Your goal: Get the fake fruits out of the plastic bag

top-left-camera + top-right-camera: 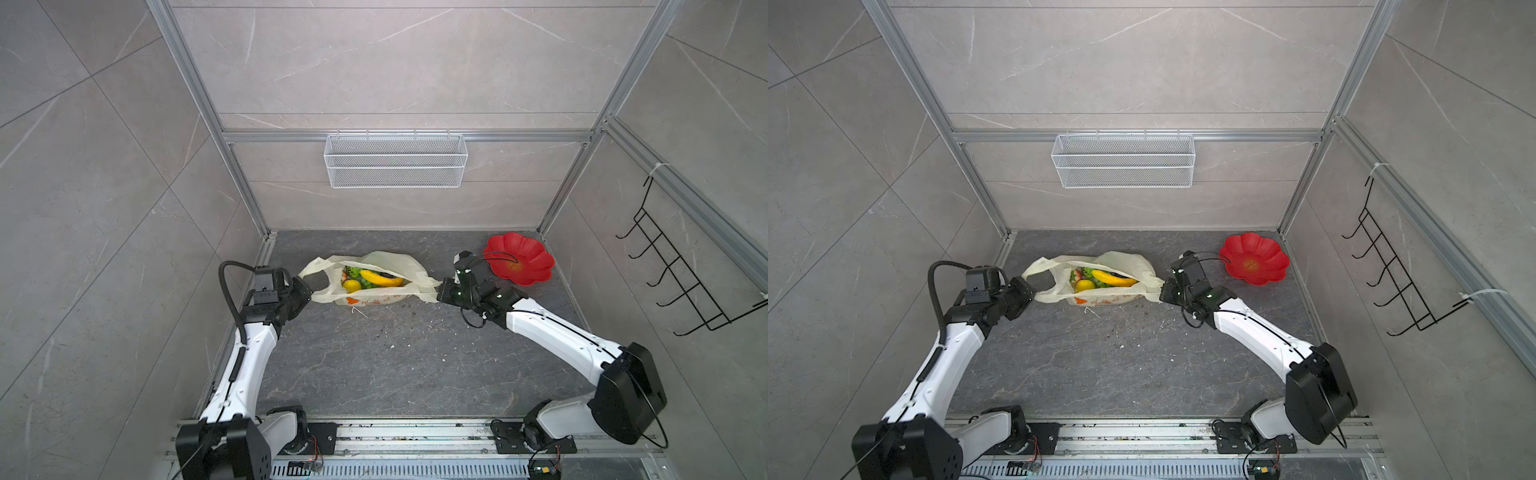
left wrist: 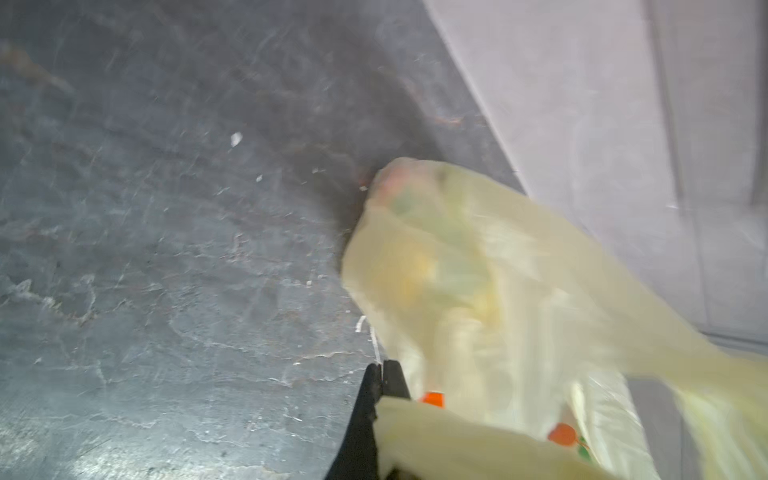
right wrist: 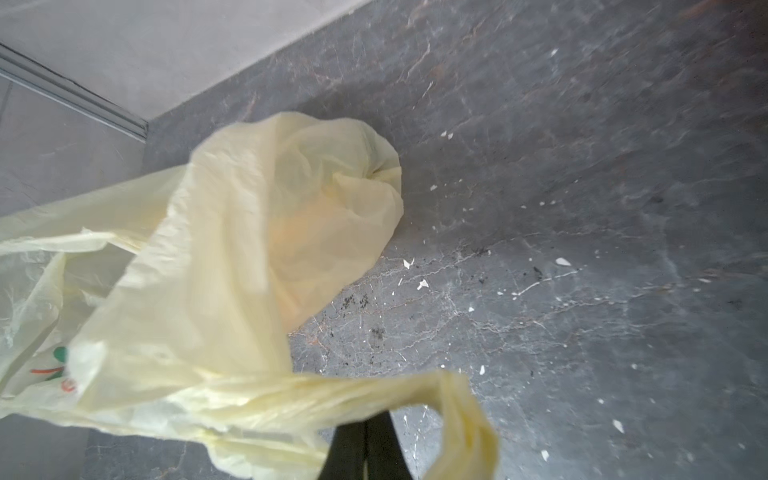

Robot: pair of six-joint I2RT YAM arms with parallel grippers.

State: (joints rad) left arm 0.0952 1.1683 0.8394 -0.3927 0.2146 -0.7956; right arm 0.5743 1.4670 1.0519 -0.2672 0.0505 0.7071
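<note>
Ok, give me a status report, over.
Jaws shut: left gripper and right gripper each pinch a handle of the thin pale-yellow plastic bag. Glossy plastic fake fruits inside, mouth open. Red flower-shaped plate aside, nothing blocking.

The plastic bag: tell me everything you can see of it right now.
The plastic bag is thin, crinkly, translucent pale-yellow film with orange-red prints along its near side. It lies on the dark table, mouth held open upward, showing the fake fruits inside. One loop handle runs to the left gripper, the other to the right gripper; both are shut on it, stretching it sideways between them.
</note>
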